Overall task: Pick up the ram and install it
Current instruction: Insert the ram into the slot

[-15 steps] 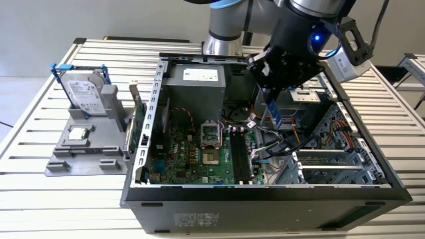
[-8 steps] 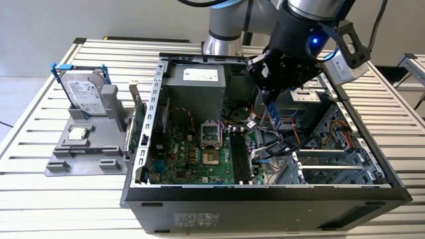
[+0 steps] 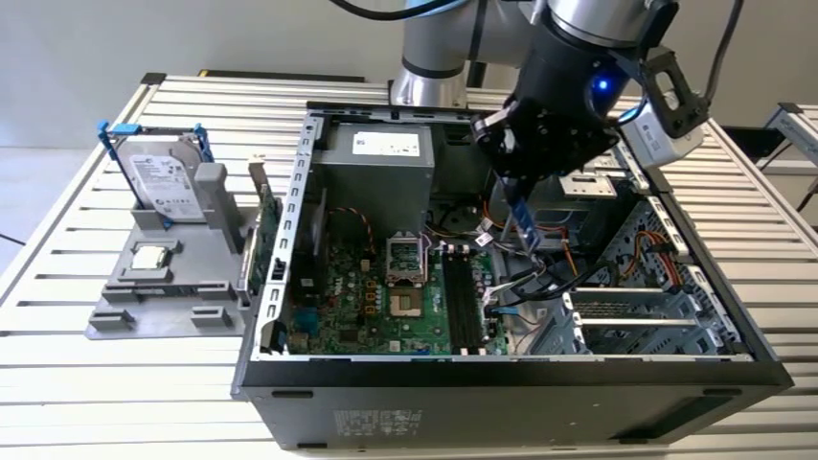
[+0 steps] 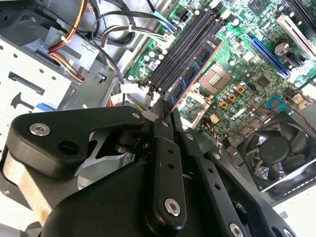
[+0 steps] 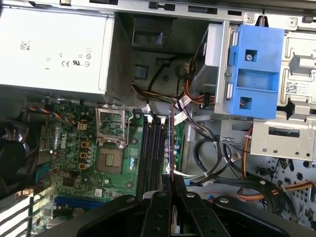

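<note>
Jaws clamp tight on one end of the long, flat blue ram stick [image 4: 196, 69], held edge-on over the black memory slots [image 5: 150, 148] of the green motherboard [image 5: 69, 170], apparently not yet seated. Seating it well probably means keeping the stick parallel to one slot and pressing evenly. Loose black cables [image 5: 210, 155] crowd beside the slots. Farther off is the blue plastic drive bracket [image 5: 256, 64].

My arm [image 3: 438, 48] comes in from above, and the wrist [image 3: 576, 77] is bent so the jaws point almost straight down. In the second wrist view the jaws are clamped on the ram [image 4: 195, 69], which juts out beyond the fingertips [image 4: 163, 126] with its flat face showing.
</note>
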`<action>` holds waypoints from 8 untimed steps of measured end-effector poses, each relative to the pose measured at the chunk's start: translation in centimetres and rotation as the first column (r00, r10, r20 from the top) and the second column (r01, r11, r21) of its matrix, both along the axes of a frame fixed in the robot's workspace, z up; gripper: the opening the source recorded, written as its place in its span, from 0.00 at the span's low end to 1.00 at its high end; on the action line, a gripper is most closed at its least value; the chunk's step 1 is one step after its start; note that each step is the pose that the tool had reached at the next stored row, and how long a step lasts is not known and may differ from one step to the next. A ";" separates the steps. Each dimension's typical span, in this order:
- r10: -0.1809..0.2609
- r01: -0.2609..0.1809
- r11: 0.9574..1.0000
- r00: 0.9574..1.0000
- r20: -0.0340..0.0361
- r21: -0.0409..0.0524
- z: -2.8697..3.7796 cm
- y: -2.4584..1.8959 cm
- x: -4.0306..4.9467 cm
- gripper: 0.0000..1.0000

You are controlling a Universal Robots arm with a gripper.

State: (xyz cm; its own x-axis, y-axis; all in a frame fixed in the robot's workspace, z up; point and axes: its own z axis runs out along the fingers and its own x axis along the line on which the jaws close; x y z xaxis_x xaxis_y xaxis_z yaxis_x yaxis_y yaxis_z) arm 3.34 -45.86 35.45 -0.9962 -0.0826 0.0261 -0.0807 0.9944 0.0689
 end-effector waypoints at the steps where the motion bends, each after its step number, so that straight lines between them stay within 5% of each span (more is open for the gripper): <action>1: 0.000 0.000 1.000 1.000 0.000 0.000 -0.05 0.00 0.00 0.00; 8: 0.000 0.000 1.000 1.000 0.003 0.000 -0.43 0.00 -0.01 0.00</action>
